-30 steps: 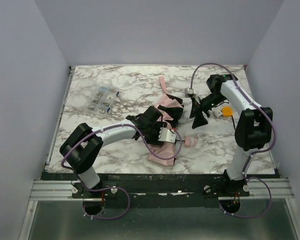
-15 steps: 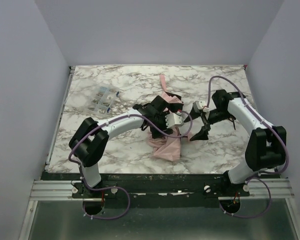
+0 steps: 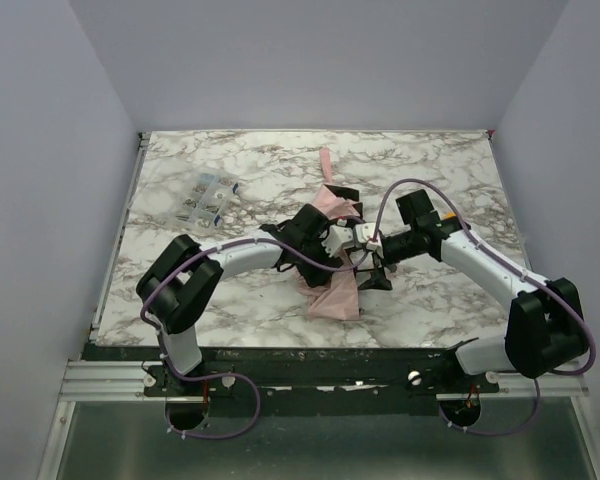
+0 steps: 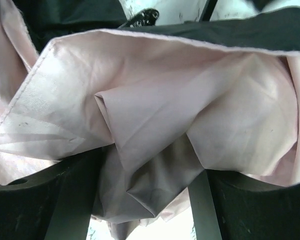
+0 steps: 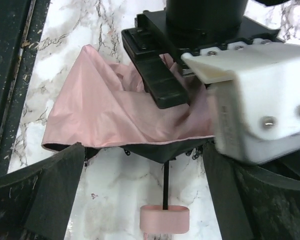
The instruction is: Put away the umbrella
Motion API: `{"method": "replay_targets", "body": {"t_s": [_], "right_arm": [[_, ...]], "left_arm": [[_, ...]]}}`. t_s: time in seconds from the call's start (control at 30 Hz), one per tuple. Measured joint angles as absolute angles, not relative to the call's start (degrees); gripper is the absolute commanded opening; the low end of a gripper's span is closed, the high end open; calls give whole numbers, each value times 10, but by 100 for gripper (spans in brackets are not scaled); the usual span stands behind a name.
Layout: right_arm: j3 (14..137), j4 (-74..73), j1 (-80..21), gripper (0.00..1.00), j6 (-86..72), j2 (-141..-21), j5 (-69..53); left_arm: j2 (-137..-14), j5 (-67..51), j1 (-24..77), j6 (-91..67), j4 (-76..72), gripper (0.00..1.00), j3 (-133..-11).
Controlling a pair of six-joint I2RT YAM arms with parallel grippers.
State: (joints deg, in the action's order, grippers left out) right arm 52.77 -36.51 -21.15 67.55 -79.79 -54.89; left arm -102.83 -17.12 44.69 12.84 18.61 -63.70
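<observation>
The umbrella (image 3: 336, 293) lies mid-table as a crumpled pale pink canopy, and its pink strap (image 3: 325, 161) trails toward the back. My left gripper (image 3: 327, 233) is partly open around a bunch of the pink fabric (image 4: 155, 125), which fills the gap between its dark fingers (image 4: 65, 200). My right gripper (image 3: 373, 272) stands open just right of the canopy. In the right wrist view the thin dark shaft (image 5: 165, 182) and small pink handle (image 5: 165, 218) lie on the marble between its spread jaws (image 5: 142, 150), touching neither. The left gripper's black finger (image 5: 157, 82) presses into the canopy.
A clear plastic box (image 3: 208, 198) of small parts sits at the back left of the marble table (image 3: 220, 300). Grey walls close in on three sides. The black metal rail (image 3: 310, 360) with the arm bases runs along the near edge.
My right arm has swung left from the back right over to the umbrella's handle and its jaws have opened wide. My left gripper has stayed almost in place at the gathered fabric.
</observation>
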Motion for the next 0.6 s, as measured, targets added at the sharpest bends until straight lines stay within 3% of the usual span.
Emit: {"method": "replay_targets", "body": {"t_s": [0.37,0.6], "right_arm": [[542,-390,-239,97,647,-773,-545],[468,-292,-279,100,636,-776,-512]], "left_arm": [[-996,-189,446,58,-1,68,-539],[-996,-226,446,61,-64,69,-512]]}}
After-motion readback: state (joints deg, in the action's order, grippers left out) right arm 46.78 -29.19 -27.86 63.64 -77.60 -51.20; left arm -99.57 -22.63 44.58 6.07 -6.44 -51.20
